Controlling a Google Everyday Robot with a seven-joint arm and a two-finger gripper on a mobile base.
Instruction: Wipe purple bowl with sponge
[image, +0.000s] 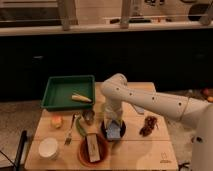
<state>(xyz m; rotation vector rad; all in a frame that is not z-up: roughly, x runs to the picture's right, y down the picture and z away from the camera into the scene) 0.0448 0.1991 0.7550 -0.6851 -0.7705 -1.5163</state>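
Note:
The purple bowl (120, 131) sits near the middle of the wooden table, mostly covered by what is above it. The light-blue sponge (114, 131) is held in my gripper above the bowl. My gripper (113, 122) comes straight down from the white arm (150, 100) to the sponge, over the bowl.
A reddish-brown bowl (101, 153) holding a tan block (93, 148) stands just front-left of the purple bowl. A white bowl (48, 148), a red-yellow apple (56, 121), a fork (70, 132), a metal cup (88, 117) and a green tray (60, 93) lie left. A dark reddish object (148, 126) lies right.

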